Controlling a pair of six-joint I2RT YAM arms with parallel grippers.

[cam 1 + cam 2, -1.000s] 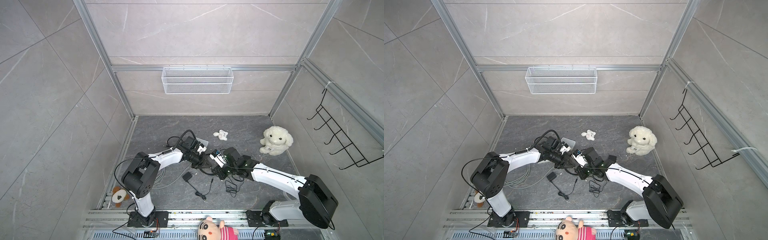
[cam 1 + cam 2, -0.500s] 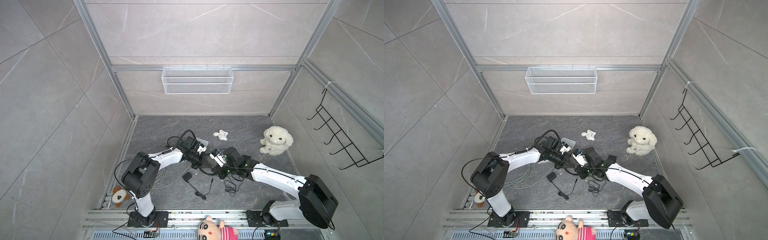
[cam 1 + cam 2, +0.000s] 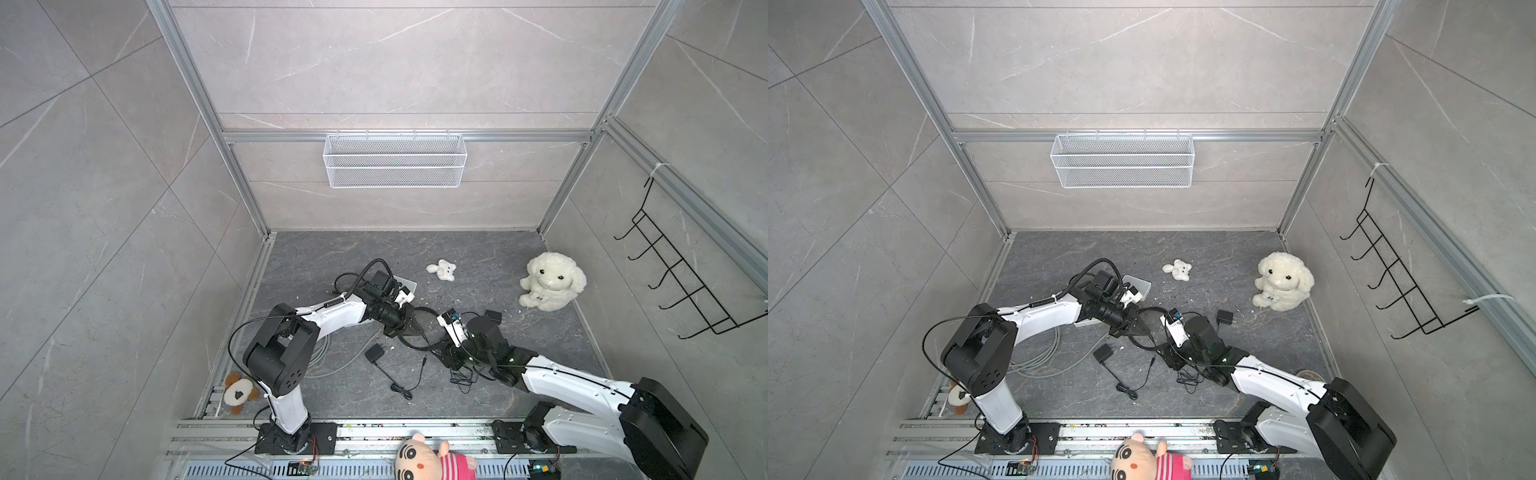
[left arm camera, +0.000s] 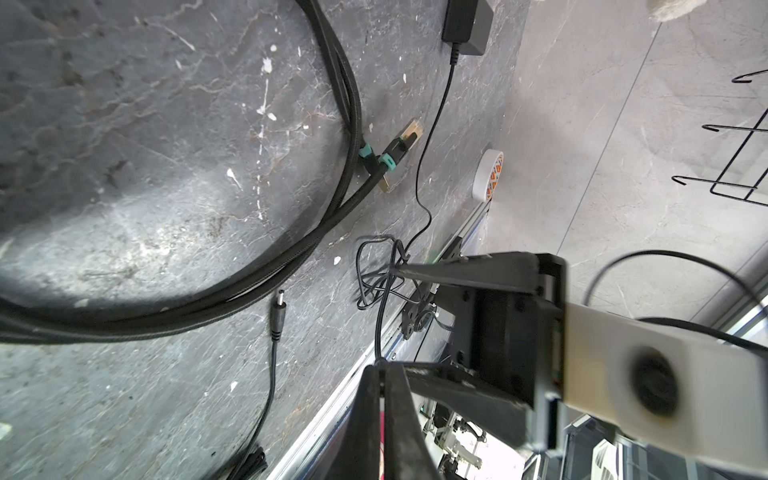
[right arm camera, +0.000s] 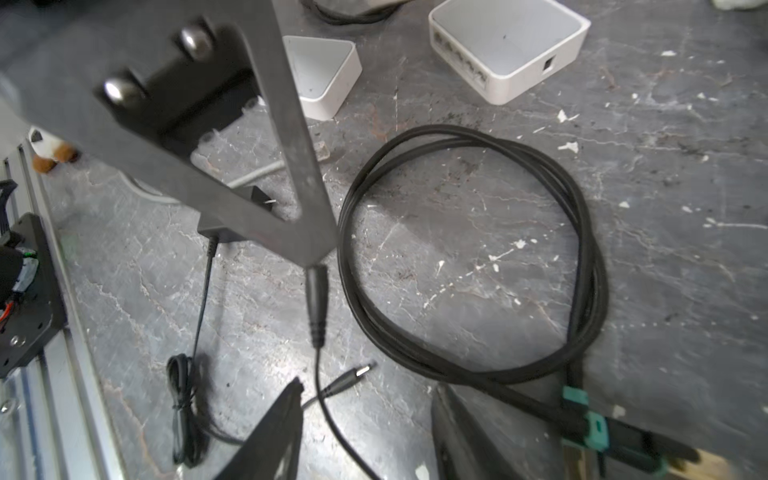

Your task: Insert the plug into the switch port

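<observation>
Where the two arms meet, just below the middle of both top views, the left gripper (image 3: 419,331) points right and the right gripper (image 3: 440,353) points left, both low over the tabletop (image 3: 332,266) and near each other. From the right wrist, the left fingers (image 5: 291,166) are seen pressed together to a point. They pinch the plug (image 5: 316,303) by its front end, so its black sleeve hangs out of the tips and its metal tip is hidden. Its thin lead (image 5: 322,399) runs through the gap between the right fingers (image 5: 274,432), which stand apart with the lead loose between them. The switch (image 5: 507,45), a white box with a row of ports along one side, lies flat on the tabletop, well apart from the plug. In both top views it shows above the left gripper, partly hidden behind that arm's wrist. A second plug (image 5: 355,372) lies loose on the tabletop just beside the lead, next to a black cable coil (image 5: 457,137).
</observation>
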